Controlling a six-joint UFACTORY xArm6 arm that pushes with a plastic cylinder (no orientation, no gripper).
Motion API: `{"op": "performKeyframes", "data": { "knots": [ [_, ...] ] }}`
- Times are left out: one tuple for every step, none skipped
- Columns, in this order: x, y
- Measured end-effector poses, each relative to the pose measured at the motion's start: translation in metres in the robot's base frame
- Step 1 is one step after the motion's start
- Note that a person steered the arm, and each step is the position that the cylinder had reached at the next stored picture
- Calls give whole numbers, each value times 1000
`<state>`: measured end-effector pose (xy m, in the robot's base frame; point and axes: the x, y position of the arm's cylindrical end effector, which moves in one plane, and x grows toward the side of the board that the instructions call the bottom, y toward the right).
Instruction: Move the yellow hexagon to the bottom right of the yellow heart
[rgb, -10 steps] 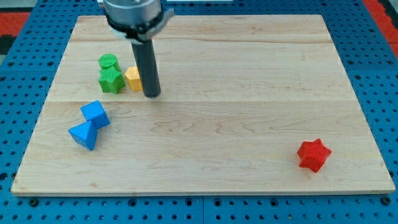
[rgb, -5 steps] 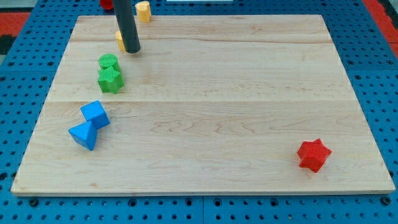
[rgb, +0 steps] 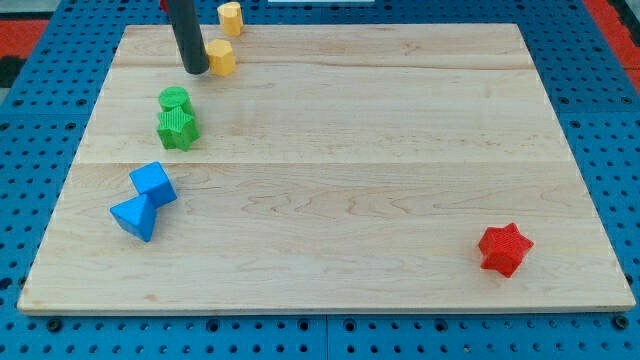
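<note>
Camera view, near to far: red star (rgb: 503, 248) sits alone at the view's bottom right of the wooden surface (rgb: 380, 170), well apart from everything else. At the view's left, blue triangle-ish block (rgb: 134, 217) touches blue cube (rgb: 153, 183) just above it. Further up, green star (rgb: 177, 128) touches a green block (rgb: 174, 99), rounded shape, can't tell exactly. Near the view's top left, my tip (rgb: 195, 71) rests on the surface, touching or just beside the yellow hexagon (rgb: 221, 57), hexagon on the tip's right side. Yellow heart (rgb: 230, 16) is further up at the surface's top edge, near the hexagon, not touching; hexagon lies below and slightly left of it. No gripper on this rod, so no spread or pinch to tell.
</note>
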<state>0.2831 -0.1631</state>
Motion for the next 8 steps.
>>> {"op": "performKeyframes", "data": {
  "knots": [
    [16, 0],
    [4, 6],
    [-15, 10],
    [-32, 17],
    [-39, 23],
    [-26, 23],
    [-12, 24],
    [-13, 37]
  ]
}}
